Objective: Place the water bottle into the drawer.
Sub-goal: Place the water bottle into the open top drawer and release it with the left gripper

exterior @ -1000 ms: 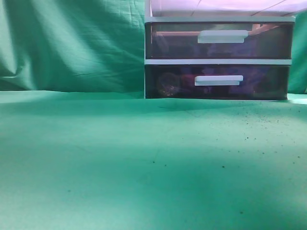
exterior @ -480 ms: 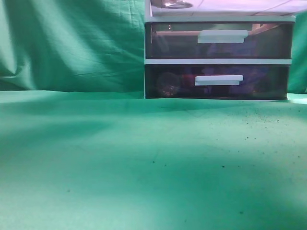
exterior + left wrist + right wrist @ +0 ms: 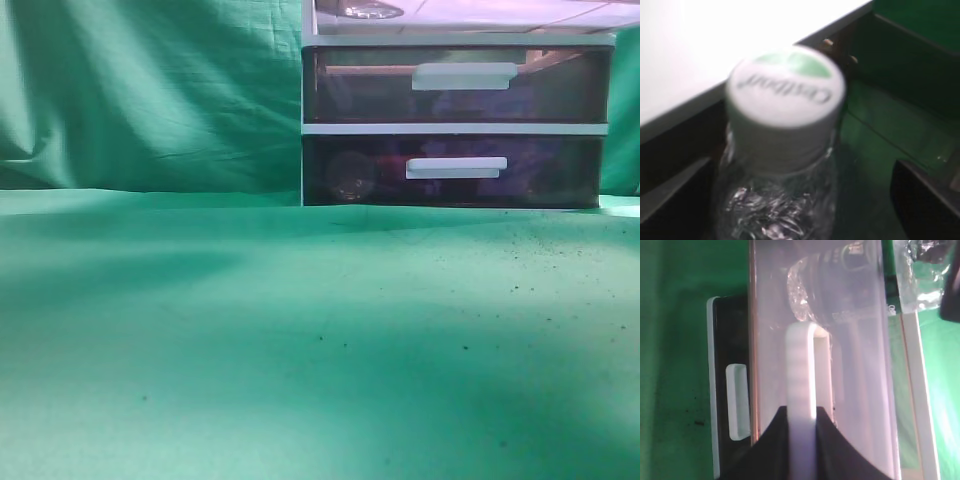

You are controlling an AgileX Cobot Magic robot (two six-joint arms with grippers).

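Where cabinet (image 3: 455,125) stands, green cloth (image 3: 250,330).

One bottle (image 3: 782,150), one cabinet (image 3: 455,128), three drawers: one pulled-out top drawer (image 3: 840,390), two closed drawers (image 3: 455,85) below.

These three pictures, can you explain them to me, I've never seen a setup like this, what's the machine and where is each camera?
It is a two-armed robot with a camera on each wrist, plus one camera looking along the green table. That table-level view shows a white-framed cabinet with two dark lower drawers. The left wrist view looks down on a clear water bottle with a white cap, not held by the left end effector, whose dark fingers flank it. The right wrist view looks down at the pulled-out top drawer; the right end effector grips its white handle. The bottle shows through the drawer front.
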